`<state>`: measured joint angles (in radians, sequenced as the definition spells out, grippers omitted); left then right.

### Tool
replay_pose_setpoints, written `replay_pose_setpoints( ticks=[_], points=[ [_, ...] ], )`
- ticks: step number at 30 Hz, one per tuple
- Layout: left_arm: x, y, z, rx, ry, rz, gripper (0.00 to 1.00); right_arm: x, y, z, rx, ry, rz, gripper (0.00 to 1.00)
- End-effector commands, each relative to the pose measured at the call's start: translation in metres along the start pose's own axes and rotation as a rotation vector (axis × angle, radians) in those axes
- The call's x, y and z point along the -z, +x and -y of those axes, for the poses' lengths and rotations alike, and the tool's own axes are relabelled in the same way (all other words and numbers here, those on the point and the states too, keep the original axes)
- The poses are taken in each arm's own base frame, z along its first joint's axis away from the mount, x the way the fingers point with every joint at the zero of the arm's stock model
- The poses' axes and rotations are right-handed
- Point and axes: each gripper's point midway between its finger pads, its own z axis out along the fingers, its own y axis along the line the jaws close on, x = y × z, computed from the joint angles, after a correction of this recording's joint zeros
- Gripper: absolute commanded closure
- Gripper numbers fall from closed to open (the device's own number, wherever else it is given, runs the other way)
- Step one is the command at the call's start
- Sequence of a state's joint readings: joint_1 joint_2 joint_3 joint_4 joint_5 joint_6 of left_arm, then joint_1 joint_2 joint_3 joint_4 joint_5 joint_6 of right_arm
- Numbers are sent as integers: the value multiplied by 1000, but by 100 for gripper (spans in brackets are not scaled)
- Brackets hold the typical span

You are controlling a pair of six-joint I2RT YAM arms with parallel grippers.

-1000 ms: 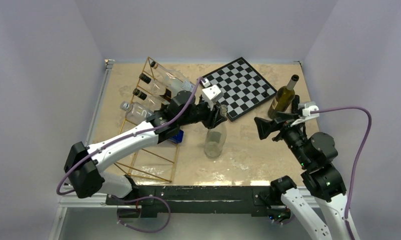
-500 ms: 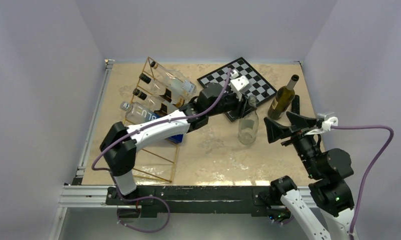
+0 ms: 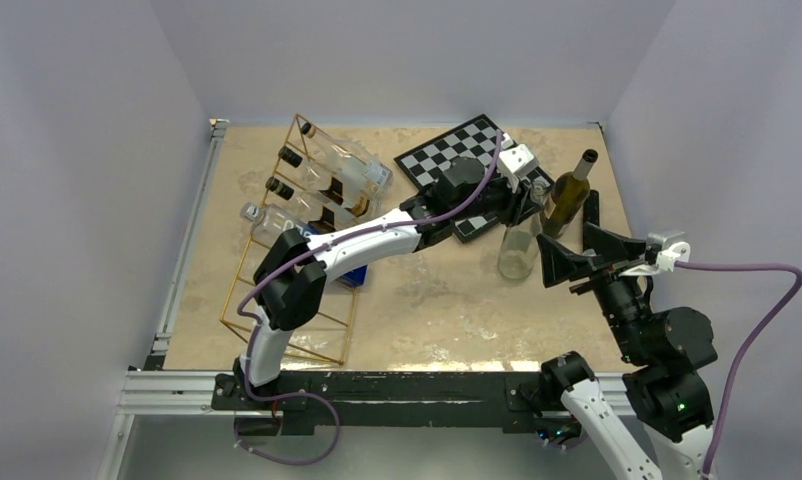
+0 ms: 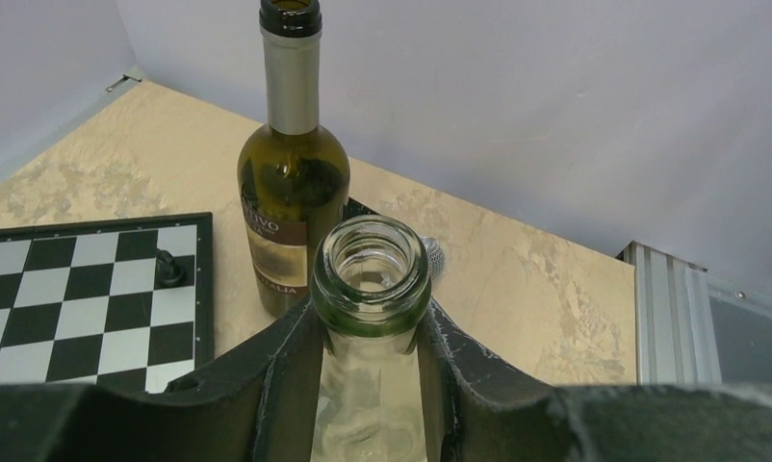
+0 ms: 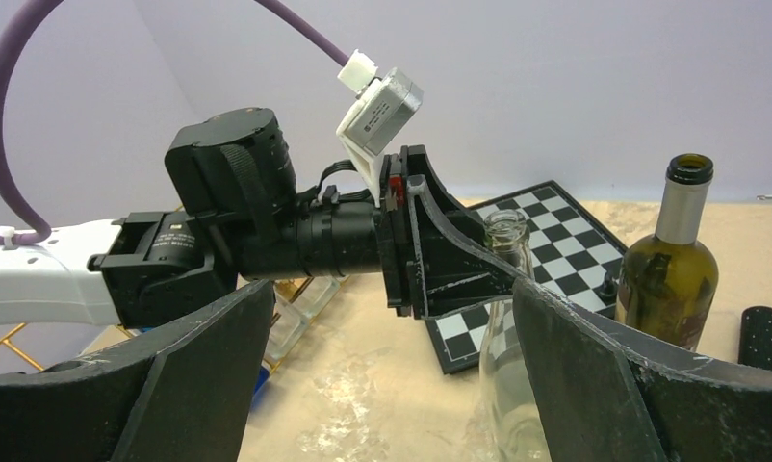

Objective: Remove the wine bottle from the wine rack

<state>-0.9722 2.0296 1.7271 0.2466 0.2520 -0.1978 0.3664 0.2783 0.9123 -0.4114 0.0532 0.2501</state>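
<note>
Beige surface (image 3: 427, 300), 2 o'clock: left claw (image 4: 371, 385) pinches clear wine bottle (image 4: 371, 279) at neck, below lip; prob. light, slick, breakable; right claw (image 5: 392, 308) spread.

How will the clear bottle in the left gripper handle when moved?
Probably light: the clear bottle looks empty. Likely tippy, being tall and narrow, with the dark wine bottle close by. Smooth glass may slip in the left gripper.
</note>
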Motion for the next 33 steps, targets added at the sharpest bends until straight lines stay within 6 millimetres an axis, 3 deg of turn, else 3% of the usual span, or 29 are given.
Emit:
replay_pose_setpoints(
  ticks=[1,5,10,15,22,27,33],
  points=[
    [8,-126,24,-80,55,361,100,2,-14,1,17,11,45,1],
    [2,-119,21,-69,49,350,98,0,-12,3,24,20,40,1],
    [4,-118,22,-60,50,340,48,-1,-10,4,27,24,33,1],
    [14,-123,24,-47,45,354,20,-2,-9,4,28,24,28,1],
    [37,-131,13,-5,-51,353,15,-5,-2,2,25,13,-2,1],
    [72,-134,-3,-25,-190,328,12,-4,-1,0,19,1,-7,1],
    [149,-128,-46,14,-521,267,9,-5,0,-4,8,-12,-35,1]
  ],
)
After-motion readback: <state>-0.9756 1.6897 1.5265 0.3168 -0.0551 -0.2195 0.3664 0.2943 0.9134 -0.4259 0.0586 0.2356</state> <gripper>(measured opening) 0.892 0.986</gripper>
